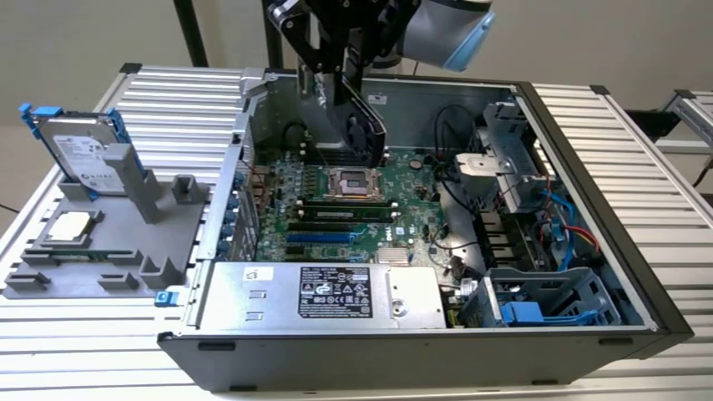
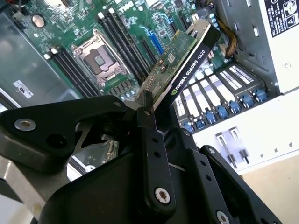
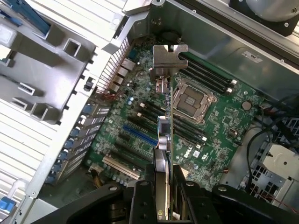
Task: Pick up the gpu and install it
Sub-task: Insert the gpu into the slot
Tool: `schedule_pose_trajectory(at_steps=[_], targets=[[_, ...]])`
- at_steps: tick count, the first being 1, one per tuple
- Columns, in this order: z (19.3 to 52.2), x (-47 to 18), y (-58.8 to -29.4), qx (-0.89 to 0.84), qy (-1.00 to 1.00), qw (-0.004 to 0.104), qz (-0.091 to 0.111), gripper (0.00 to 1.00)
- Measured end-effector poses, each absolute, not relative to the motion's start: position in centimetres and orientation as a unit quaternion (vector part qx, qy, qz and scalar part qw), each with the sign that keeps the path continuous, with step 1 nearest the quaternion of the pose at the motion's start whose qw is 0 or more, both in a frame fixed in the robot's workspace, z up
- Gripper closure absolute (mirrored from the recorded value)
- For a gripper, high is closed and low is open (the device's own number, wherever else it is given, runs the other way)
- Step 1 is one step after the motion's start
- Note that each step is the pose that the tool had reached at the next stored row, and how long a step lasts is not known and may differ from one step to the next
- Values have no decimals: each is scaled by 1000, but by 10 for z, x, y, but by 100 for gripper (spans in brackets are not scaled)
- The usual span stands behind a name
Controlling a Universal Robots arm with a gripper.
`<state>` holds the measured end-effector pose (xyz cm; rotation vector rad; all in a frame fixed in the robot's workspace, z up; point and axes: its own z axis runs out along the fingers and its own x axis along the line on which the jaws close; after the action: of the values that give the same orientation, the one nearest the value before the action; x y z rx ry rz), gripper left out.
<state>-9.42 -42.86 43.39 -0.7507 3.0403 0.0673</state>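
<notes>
gpu [image 1: 362, 125] clamped between gripper [image 1: 347, 75] fingers over case [image 1: 390, 355] | first wrist view: silver bracket [image 3: 169, 58] | exterior view: one hard drive [image 1: 78, 154]

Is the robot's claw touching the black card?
Touching. In the first wrist view the gripper clamps the gpu between its fingers, with no gap on either side.

This looks like a robotics lab or test bench rather than an office, though little of the room itself shows. A ribbed silver aluminium-slat table [image 1: 624, 150] carries an opened grey metal desktop computer case [image 1: 423, 363] with its green motherboard [image 1: 418, 199] exposed. Beside it, a grey plastic fixture [image 1: 167, 200] holds loose parts: a silver hard drive with blue trim [image 1: 80, 154] and a small square silver chip [image 1: 69, 225]. Above the case hangs a silver-and-pale-blue robot arm joint [image 1: 446, 29], its black gripper [image 3: 162, 179] clamped on the gpu [image 2: 184, 60], a thin black-and-green card.
</notes>
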Motion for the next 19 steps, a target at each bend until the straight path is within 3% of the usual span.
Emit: schedule_pose_trajectory(at_steps=[19], targets=[[434,-94,-429,-271,962,4,22,100]])
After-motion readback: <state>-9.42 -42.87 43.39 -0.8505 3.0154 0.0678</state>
